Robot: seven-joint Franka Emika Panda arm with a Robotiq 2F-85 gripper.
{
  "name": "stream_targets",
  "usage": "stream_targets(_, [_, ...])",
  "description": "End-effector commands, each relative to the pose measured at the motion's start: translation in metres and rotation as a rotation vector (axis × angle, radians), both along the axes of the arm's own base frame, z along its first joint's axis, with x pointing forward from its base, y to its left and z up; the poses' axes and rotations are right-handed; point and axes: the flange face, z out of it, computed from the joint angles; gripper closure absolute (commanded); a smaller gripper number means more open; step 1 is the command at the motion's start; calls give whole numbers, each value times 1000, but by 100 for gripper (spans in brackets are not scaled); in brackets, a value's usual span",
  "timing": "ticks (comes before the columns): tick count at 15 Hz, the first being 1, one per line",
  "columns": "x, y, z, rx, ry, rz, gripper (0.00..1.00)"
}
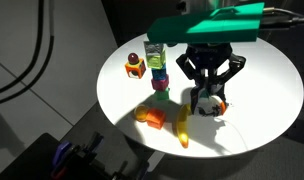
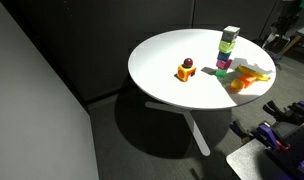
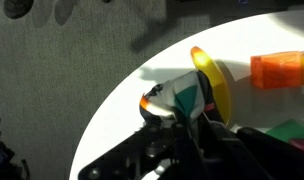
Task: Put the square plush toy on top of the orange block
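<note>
The square plush toy, white with teal and red patches, sits between my gripper's fingers near the table's edge, to the right of the banana. In the wrist view my gripper is shut on the toy. The toy is lifted off the table. The low orange block lies left of the banana, apart from the gripper. It also shows in the wrist view and in an exterior view. My gripper is visible in that exterior view.
A yellow banana lies between the toy and the orange block. A tall stack of coloured blocks stands behind them. A small orange-yellow piece with a dark top is further left. All but the toy sit on a round white table.
</note>
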Motion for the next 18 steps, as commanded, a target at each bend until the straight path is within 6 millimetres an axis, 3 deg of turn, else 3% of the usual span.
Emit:
stream_targets(1, [-2, 8, 17, -26, 29, -16, 95])
stream_targets(3, [-2, 6, 7, -3, 23, -6, 95])
stream_targets(4, [-2, 7, 8, -2, 24, -5, 86])
stream_targets(12, [-2, 7, 4, -1, 31, -5, 86])
stream_targets(13, [-2, 7, 4, -1, 31, -5, 94])
stream_targets(18, [3, 21, 0, -5, 47, 23, 94])
